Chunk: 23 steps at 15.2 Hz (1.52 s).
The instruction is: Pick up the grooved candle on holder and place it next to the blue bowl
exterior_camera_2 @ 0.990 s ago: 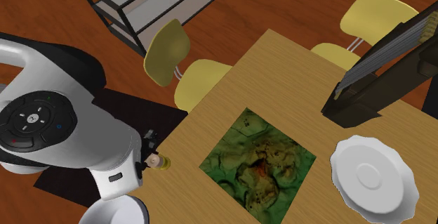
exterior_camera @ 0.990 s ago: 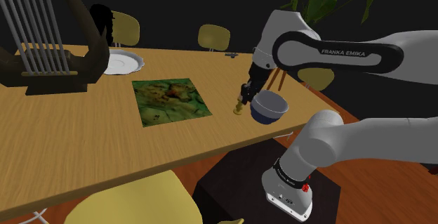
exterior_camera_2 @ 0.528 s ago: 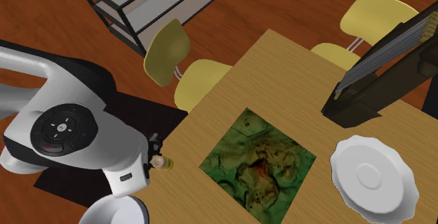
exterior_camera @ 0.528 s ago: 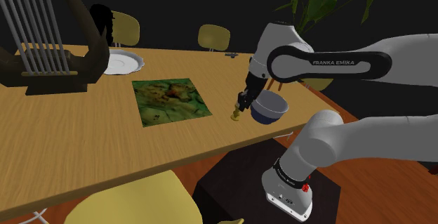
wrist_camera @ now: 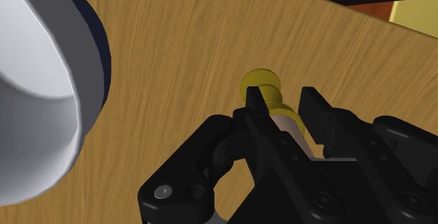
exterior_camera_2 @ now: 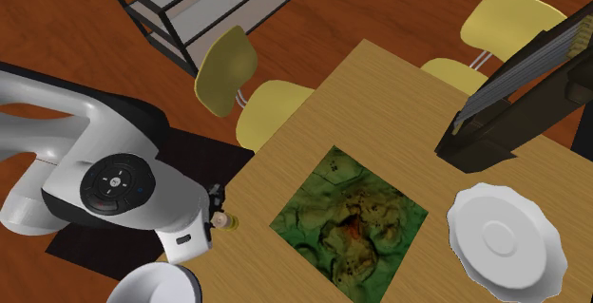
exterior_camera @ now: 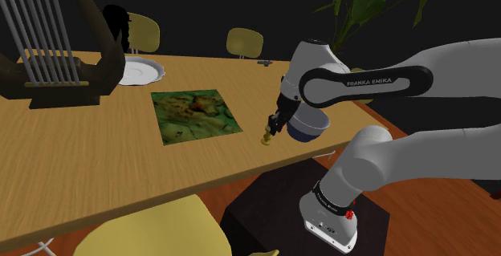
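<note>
In the wrist view the claw (wrist_camera: 283, 104) is drawn narrow, clasping the pale candle (wrist_camera: 286, 126). Its yellow holder (wrist_camera: 261, 83) points at the wooden counter (wrist_camera: 175, 54), and whether they touch is unclear. The bowl (wrist_camera: 100, 54), white inside and dark blue outside, sits just beside. The shoulder view adds a green mat (exterior_camera: 195, 114) lying towards that view's left, apart from the candle.
</note>
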### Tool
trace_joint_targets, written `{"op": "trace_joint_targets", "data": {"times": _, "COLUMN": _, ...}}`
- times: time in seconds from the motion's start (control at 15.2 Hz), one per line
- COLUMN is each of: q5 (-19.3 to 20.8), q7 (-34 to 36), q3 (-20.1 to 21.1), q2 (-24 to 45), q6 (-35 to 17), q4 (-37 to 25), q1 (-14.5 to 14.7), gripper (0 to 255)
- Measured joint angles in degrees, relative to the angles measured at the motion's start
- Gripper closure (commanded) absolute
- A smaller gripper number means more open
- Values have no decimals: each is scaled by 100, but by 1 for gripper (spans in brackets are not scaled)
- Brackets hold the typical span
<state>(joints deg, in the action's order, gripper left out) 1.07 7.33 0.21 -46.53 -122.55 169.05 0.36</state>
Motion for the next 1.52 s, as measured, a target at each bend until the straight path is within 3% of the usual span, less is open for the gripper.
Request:
{"op": "trace_joint_targets", "data": {"times": 0.4, "q5": 6, "q7": -7, "q3": -7, "q2": 32, "q6": -61, "q4": 25, "q1": -7, "gripper": 255}}
{"op": "trace_joint_targets", "data": {"times": 0.46, "q5": 6, "q7": -7, "q3": -7, "q2": 32, "q6": -61, "q4": 25, "q1": -7, "gripper": 0}}
{"op": "trace_joint_targets", "data": {"times": 0.86, "q5": 6, "q7": -7, "q3": -7, "q2": 32, "q6": -61, "q4": 25, "q1": -7, "gripper": 0}}
{"op": "trace_joint_targets", "data": {"times": 1.19, "q5": -20, "q7": 6, "q3": 14, "q2": -325, "q6": 779, "q4": -468, "q1": 18, "gripper": 0}}
{"op": "trace_joint_targets", "data": {"times": 1.52, "q5": -11, "q7": -11, "q3": 1, "q2": -349, "q6": 878, "q4": -533, "q1": 8, "gripper": 0}}
